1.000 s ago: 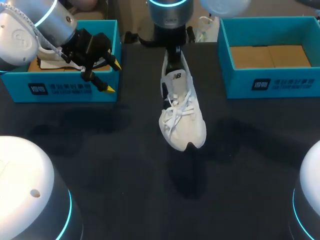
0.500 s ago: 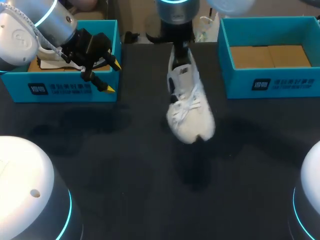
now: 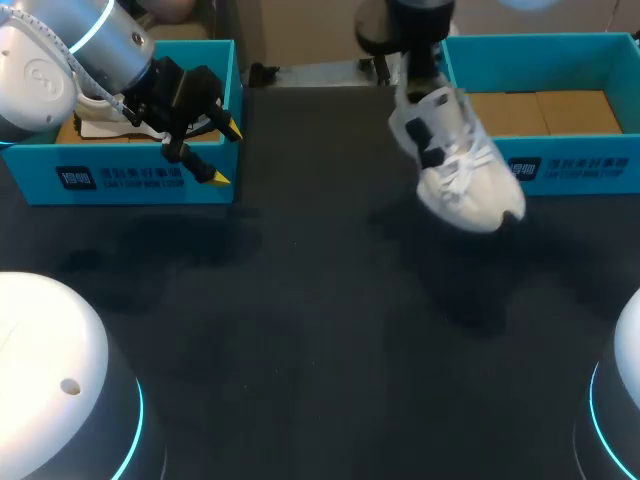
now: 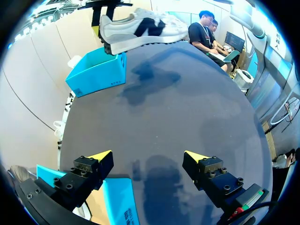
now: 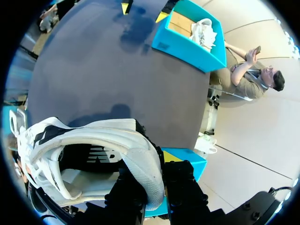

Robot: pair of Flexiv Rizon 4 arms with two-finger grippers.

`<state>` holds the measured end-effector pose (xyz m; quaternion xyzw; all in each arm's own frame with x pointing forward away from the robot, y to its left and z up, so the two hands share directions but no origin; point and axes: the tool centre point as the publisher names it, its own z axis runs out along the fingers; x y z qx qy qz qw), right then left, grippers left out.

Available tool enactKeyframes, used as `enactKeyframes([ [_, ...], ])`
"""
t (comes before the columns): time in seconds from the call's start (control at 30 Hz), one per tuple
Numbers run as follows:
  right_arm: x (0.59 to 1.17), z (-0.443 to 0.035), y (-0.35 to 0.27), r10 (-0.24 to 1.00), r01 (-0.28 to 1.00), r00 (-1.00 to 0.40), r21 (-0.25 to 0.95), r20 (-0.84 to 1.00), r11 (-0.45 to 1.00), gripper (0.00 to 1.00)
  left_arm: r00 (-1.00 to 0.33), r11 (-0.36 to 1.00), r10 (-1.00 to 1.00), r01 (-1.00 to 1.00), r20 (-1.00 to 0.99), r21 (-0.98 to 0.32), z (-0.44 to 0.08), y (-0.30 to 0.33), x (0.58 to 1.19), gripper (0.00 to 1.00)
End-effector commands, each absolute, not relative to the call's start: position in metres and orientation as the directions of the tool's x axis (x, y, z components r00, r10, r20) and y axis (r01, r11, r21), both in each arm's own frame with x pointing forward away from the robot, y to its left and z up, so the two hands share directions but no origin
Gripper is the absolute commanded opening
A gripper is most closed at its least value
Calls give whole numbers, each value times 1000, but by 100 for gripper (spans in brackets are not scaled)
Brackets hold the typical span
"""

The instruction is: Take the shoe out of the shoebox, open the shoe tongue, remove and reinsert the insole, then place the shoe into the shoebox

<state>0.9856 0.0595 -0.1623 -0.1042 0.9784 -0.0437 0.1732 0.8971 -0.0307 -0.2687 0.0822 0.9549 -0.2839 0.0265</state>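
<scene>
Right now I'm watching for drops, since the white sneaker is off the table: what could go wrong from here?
The white laced sneaker hangs from the right gripper by its heel rim alone; it might slip or swing. It hangs close to the teal cardboard shoebox's front wall, so lowering may catch that wall.

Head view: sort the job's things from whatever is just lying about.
Job: white shoe, clamped at the heel by the right gripper; the shoebox beside it.
Lying about: the other shoebox with a white item inside; the open left gripper by it.
</scene>
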Motion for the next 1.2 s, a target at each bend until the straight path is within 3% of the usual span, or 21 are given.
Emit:
enactKeyframes([
  [0.03, 1001, -155, 30, -228, -232, -919, -27, -322, 972, 0, -985, 827, 142, 172, -97, -535, -269, -31, 897, 100],
  [0.77, 1058, -134, -113, -187, -195, -926, -7, -330, 981, 0, -985, 827, 142, 172, -97, -535, -269, -31, 897, 100],
  [1.2, 1077, -149, -180, -122, -103, -944, -76, -306, 992, 0, -985, 827, 142, 172, -97, -535, -269, -31, 897, 100],
])
